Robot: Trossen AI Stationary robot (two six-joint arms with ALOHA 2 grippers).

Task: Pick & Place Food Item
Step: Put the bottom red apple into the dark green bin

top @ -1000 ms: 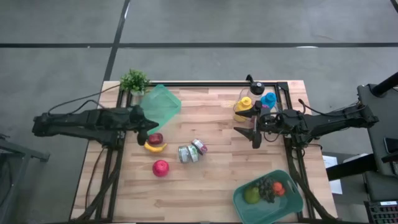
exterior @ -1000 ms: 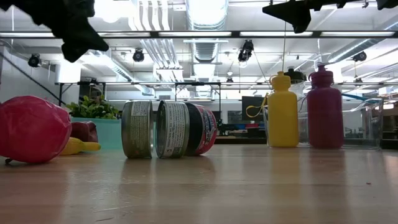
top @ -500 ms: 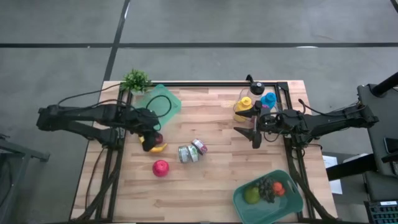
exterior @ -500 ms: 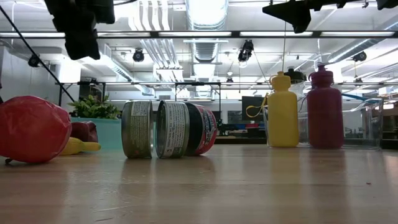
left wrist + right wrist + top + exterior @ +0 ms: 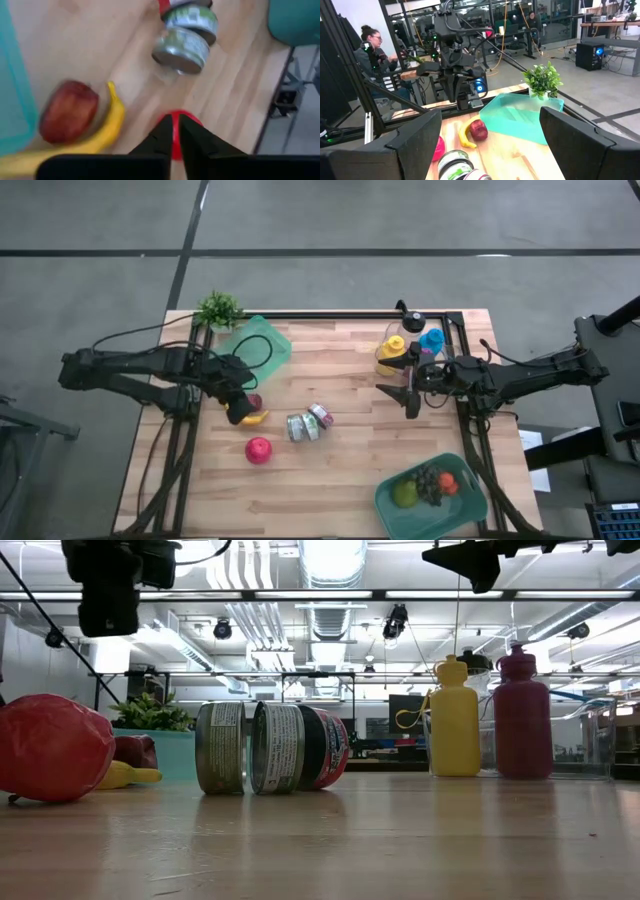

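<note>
A dark red apple and a yellow banana lie side by side on the wooden table, near its left side. A round red food item rests nearer the front edge. My left gripper hangs above the apple and banana and slants down. In the left wrist view its fingers are shut, with nothing between them. The apple and banana lie off to one side of them. My right gripper waits open above the table's right side, level, holding nothing.
Tin cans lie on their sides mid-table. A teal container and a small plant stand at the far left. Bottles stand at the far right. A teal bin with fruit sits at the near right. A person is beyond the table.
My left gripper has tipped to slant down more steeply and has rolled. It has shifted a little from the teal container's edge toward the apple and banana. The food items have stayed where they were.
</note>
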